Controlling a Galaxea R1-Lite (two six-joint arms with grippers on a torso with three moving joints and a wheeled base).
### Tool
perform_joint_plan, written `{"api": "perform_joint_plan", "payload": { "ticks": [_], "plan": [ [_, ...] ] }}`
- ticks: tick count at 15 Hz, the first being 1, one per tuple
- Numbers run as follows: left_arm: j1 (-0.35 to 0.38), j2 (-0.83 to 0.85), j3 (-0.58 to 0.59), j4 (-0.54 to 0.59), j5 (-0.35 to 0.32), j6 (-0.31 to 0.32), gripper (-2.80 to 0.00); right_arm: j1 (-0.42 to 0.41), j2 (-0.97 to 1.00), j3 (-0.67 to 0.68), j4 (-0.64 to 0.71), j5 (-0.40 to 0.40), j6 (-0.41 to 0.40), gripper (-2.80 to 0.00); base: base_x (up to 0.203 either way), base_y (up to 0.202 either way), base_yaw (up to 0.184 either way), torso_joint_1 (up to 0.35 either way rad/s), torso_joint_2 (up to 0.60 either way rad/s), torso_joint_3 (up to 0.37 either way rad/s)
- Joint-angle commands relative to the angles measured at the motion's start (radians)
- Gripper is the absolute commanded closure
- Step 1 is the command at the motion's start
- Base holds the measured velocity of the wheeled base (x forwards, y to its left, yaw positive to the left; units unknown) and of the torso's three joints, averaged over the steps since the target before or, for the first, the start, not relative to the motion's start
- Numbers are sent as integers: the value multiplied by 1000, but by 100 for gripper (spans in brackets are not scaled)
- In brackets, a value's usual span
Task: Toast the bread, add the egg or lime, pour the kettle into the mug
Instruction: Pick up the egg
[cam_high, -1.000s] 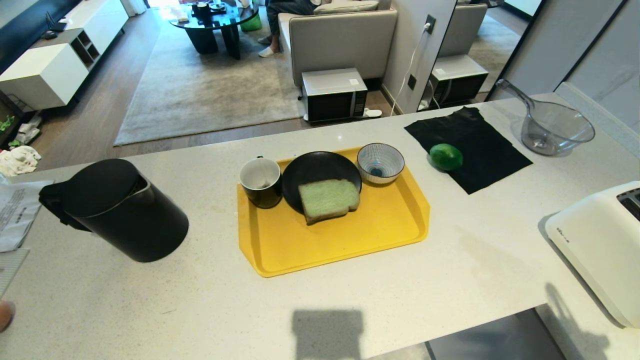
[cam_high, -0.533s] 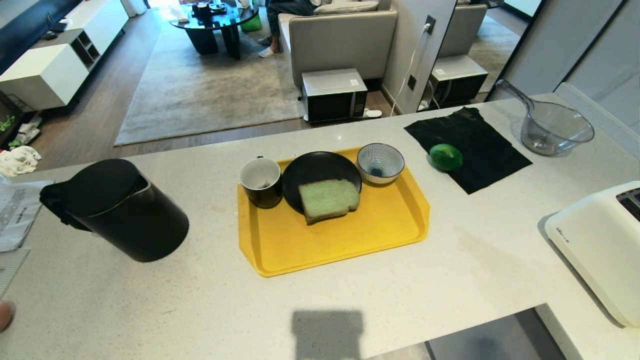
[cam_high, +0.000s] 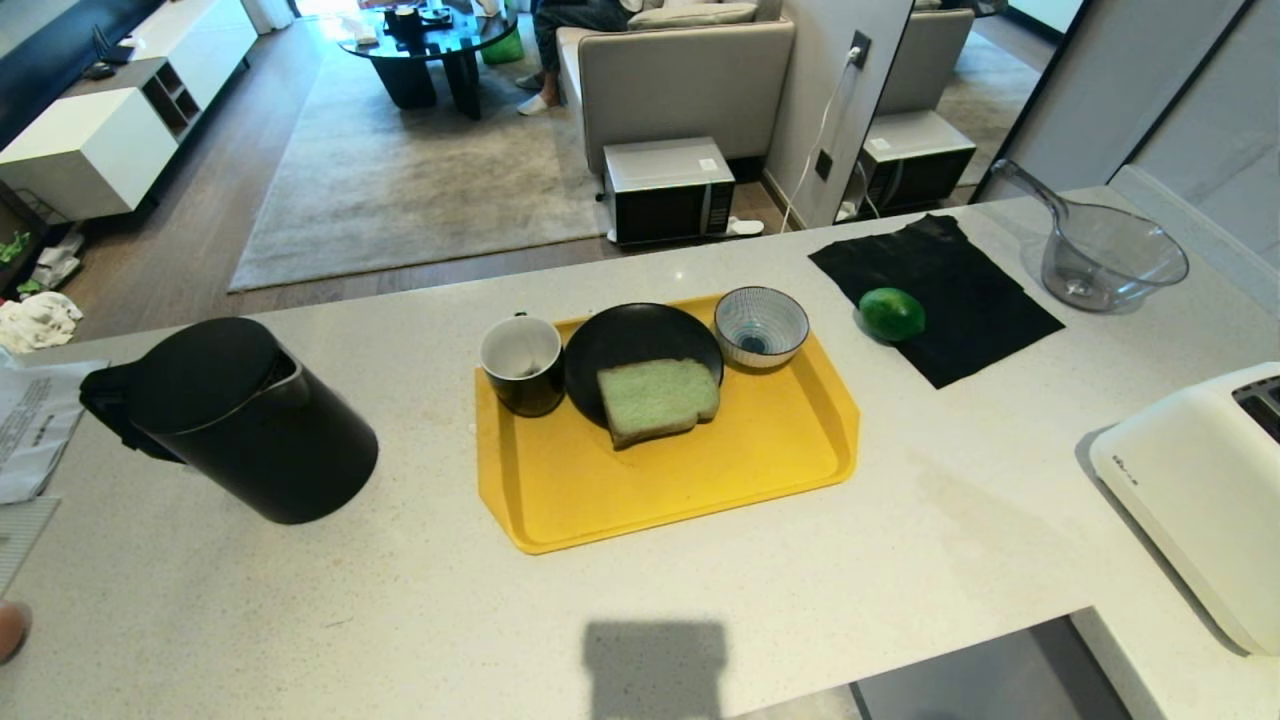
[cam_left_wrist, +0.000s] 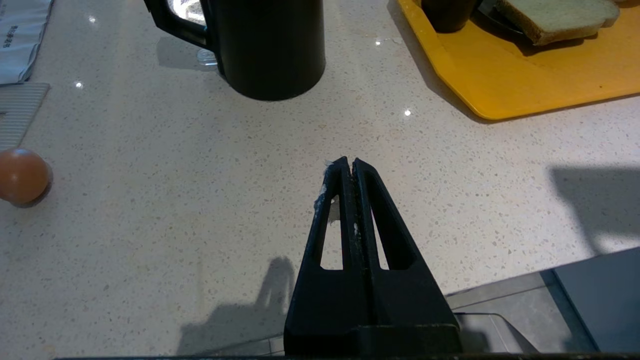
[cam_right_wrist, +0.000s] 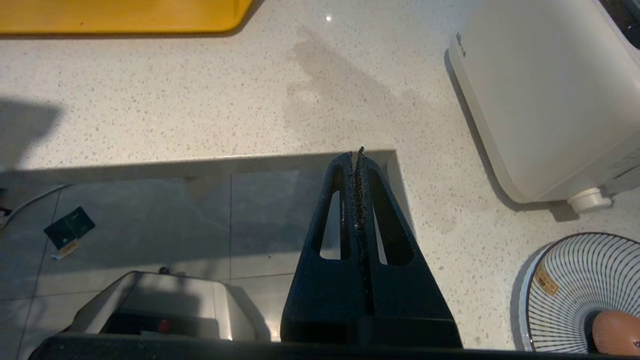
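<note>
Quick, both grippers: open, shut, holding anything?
Left gripper: jaws shut, empty, above the counter.
Right gripper: jaws shut, empty, at the counter's edge.

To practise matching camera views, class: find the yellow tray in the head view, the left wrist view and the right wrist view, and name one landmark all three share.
Head view: the yellow tray lies at the middle of the counter, carrying mug, plate and bowl.
Left wrist view: its corner shows at the upper right, beyond the shut left tool.
Right wrist view: only an edge strip shows along the top left.
Shared landmark: the speckled counter, also seen here and here.
</note>
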Motion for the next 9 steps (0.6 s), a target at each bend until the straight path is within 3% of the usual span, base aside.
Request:
{"api": "perform_joint_plan", "payload": {
  "ticks": [1, 9],
  "plan": [
    [0, -2, 17, -1, 0, 0, 0, 0, 1, 2, -1, -1, 10, 0, 0, 0, 0, 0, 0, 0],
    [0, -2, 17, -1, 0, 0, 0, 0, 1, 2, -1, -15, 31, 0, 0, 0, 0, 0, 0, 0]
  ]
}}
